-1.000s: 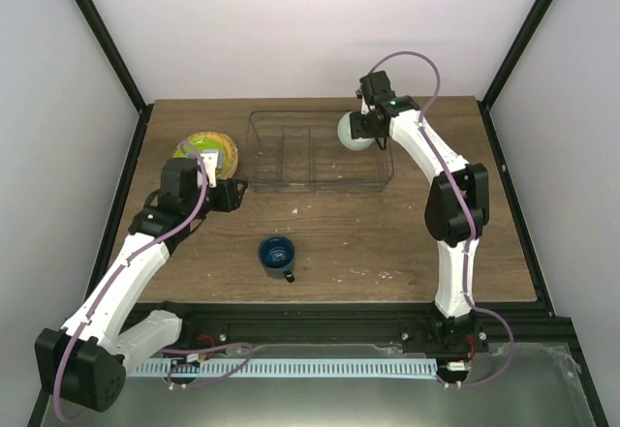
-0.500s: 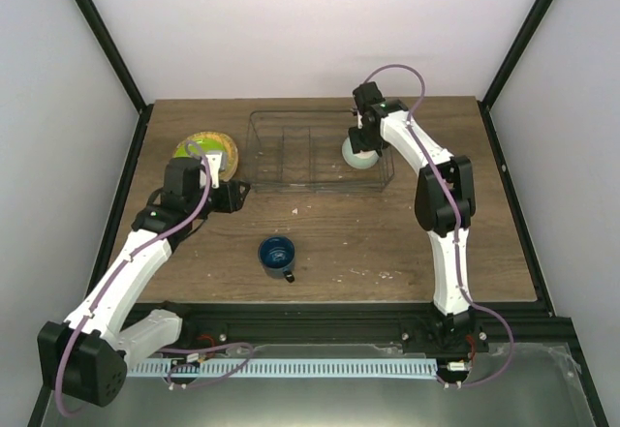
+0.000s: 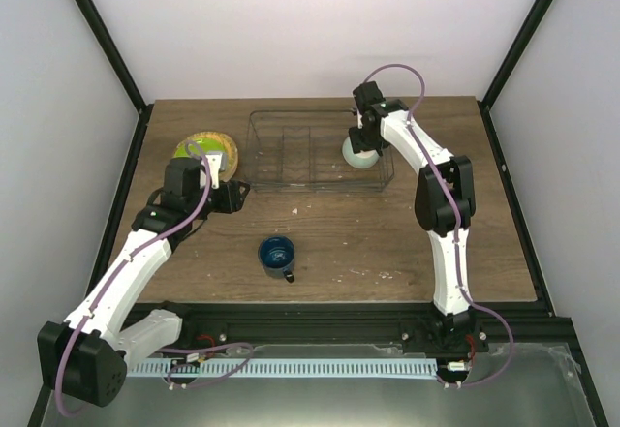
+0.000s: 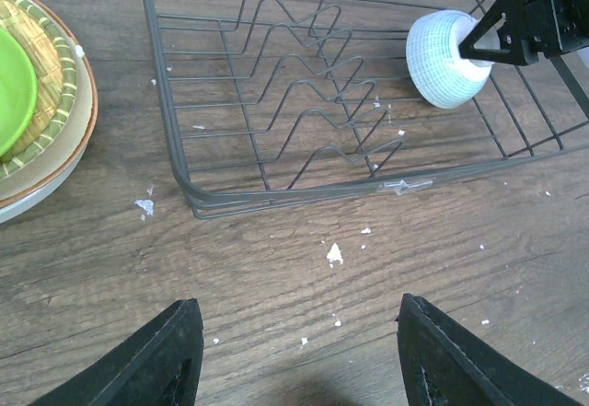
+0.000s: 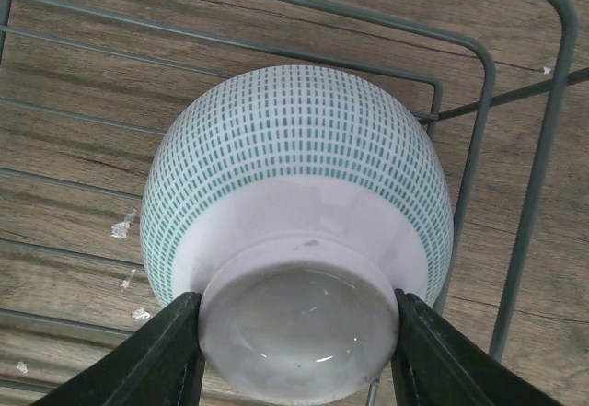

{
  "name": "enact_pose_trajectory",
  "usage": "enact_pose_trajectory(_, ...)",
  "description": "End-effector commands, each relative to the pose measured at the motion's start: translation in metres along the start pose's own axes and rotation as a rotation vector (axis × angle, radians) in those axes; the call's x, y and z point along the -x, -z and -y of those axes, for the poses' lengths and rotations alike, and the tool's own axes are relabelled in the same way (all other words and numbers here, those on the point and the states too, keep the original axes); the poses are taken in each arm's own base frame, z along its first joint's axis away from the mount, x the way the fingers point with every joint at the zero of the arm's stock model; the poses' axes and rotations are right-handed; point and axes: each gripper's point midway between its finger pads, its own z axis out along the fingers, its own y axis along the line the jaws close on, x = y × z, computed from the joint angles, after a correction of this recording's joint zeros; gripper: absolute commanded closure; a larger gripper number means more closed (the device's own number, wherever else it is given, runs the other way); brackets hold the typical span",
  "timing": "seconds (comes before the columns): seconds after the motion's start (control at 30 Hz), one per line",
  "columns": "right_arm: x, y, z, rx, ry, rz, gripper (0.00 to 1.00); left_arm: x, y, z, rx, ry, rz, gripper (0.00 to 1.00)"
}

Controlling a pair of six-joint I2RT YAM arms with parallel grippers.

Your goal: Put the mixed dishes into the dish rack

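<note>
No readable text, labels, numbers visible anywhere.

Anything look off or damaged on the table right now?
Only white flecks scattered on the table along the near edge of the dish rack; source unclear. The pale mint bowl in the right claw looks intact.

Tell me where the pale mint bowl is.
In the top view, the pale mint bowl is at the right end of the dish rack, gripped by its base in the right tool.
</note>
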Motion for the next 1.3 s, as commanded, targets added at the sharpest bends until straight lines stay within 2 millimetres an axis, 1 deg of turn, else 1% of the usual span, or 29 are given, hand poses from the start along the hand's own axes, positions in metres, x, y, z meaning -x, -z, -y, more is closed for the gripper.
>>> enact_pose_trajectory(0.0,0.033,0.026,0.001,0.01,-0.001,0.116,0.47,-0.003,0.002,0.0,-0.002,0.003,-0.01,0.4)
enact_pose_trajectory(0.17,0.038,0.037,0.002,0.011,-0.004,0.155,0.27,-0.006,0.004,0.001,-0.004,0.007,-0.017,0.41)
enact_pose_trajectory(0.23,0.039,0.04,0.002,0.012,-0.001,0.166,0.22,-0.009,0.005,-0.001,0.025,0.001,-0.027,0.4)
enact_pose_trajectory(0.3,0.039,0.043,0.001,0.012,-0.004,0.171,0.21,-0.014,0.005,0.0,0.039,-0.007,-0.045,0.4)
enact_pose_trajectory(0.4,0.04,0.054,-0.001,0.009,-0.006,0.198,0.21,-0.023,0.001,0.011,0.02,-0.013,-0.069,0.41)
enact_pose_trajectory(0.5,0.038,0.077,-0.007,0.004,0.002,0.245,0.21,-0.041,-0.006,0.016,0.046,-0.023,-0.128,0.41)
enact_pose_trajectory(0.57,0.032,0.093,-0.017,0.0,0.016,0.269,0.21,-0.055,-0.01,0.017,0.065,-0.027,-0.169,0.41)
enact_pose_trajectory(0.6,0.022,0.095,-0.02,-0.011,0.018,0.272,0.21,-0.063,-0.012,0.019,0.069,-0.032,-0.188,0.41)
enact_pose_trajectory(0.63,0.015,0.102,-0.029,-0.002,0.027,0.283,0.21,-0.069,-0.014,0.018,0.076,-0.029,-0.202,0.41)
enact_pose_trajectory(0.67,0.007,0.107,-0.032,0.006,0.021,0.291,0.21,-0.076,-0.015,0.018,0.079,-0.028,-0.218,0.41)
enact_pose_trajectory(0.73,-0.013,0.116,-0.044,0.041,0.014,0.307,0.21,-0.086,-0.015,0.017,0.084,-0.023,-0.24,0.41)
enact_pose_trajectory(0.77,-0.023,0.12,-0.05,0.069,0.007,0.316,0.21,-0.091,-0.015,0.016,0.087,-0.02,-0.251,0.42)
enact_pose_trajectory(0.8,-0.033,0.129,-0.057,0.108,0.002,0.335,0.21,-0.096,-0.015,0.015,0.092,-0.013,-0.264,0.42)
enact_pose_trajectory(0.87,-0.053,0.138,-0.07,0.196,-0.011,0.355,0.21,-0.104,-0.015,0.013,0.097,-0.008,-0.285,0.42)
enact_pose_trajectory(0.97,-0.085,0.144,-0.089,0.32,-0.015,0.361,0.21,-0.117,-0.018,0.014,0.097,-0.011,-0.32,0.42)
enact_pose_trajectory(1.03,-0.105,0.141,-0.095,0.356,-0.021,0.34,0.21,-0.123,-0.02,0.018,0.099,-0.027,-0.339,0.42)
enact_pose_trajectory(1.17,-0.127,0.138,-0.102,0.363,-0.011,0.31,0.21,-0.135,-0.029,0.03,0.085,-0.058,-0.378,0.42)
enact_pose_trajectory(1.27,-0.139,0.134,-0.102,0.364,-0.013,0.291,0.21,-0.143,-0.034,0.036,0.096,-0.088,-0.408,0.42)
